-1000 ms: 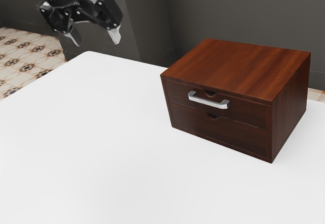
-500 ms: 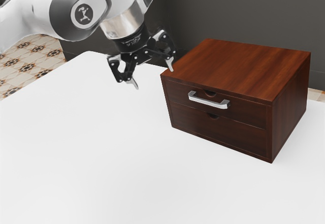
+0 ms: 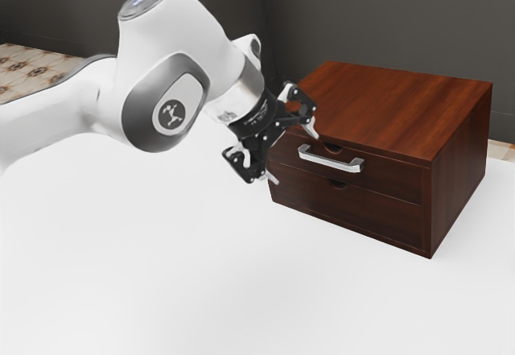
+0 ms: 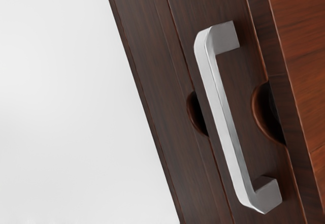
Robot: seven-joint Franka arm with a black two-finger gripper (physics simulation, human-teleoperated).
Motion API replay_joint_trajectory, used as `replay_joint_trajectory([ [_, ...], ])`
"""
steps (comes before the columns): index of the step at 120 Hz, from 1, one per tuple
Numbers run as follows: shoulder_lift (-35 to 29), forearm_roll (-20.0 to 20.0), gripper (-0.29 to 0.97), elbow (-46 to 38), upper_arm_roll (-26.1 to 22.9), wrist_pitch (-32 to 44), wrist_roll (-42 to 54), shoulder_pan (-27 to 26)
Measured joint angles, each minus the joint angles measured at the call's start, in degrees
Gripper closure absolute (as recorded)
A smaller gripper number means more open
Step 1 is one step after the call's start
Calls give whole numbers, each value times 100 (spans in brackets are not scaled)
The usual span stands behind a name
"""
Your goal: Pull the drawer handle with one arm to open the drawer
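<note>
1. The black two-finger gripper is spread wide and holds nothing. One finger stands high and the other low, close in front of the dark red-brown wooden two-drawer cabinet on the white table.
2. The brushed silver bar handle of the upper drawer lies just ahead of the fingertips, a little to one side of the gap between them. The drawer front looks flush, so it is not yet open.
3. The step in hand is probably the final approach. In the wrist view the handle sits off-centre and slanted, so slide the hand along the bar until its middle faces the gap.
4. Advance with one finger above the bar and one below, and close only once both are past it.
5. Grip firmly and pull straight back. A skewed pull could jam the drawer or drag the cabinet.
</note>
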Motion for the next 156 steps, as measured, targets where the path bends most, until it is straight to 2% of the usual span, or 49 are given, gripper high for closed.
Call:
replay_joint_trajectory([
  [38,-30,-21,0,-524,-28,620,-513,394],
  [88,-22,-23,0,-819,-73,1051,-877,140],
  [128,100,-12,0,-601,-169,1202,-1033,353],
  [156,276,-5,0,-438,-198,1230,-1101,293],
])
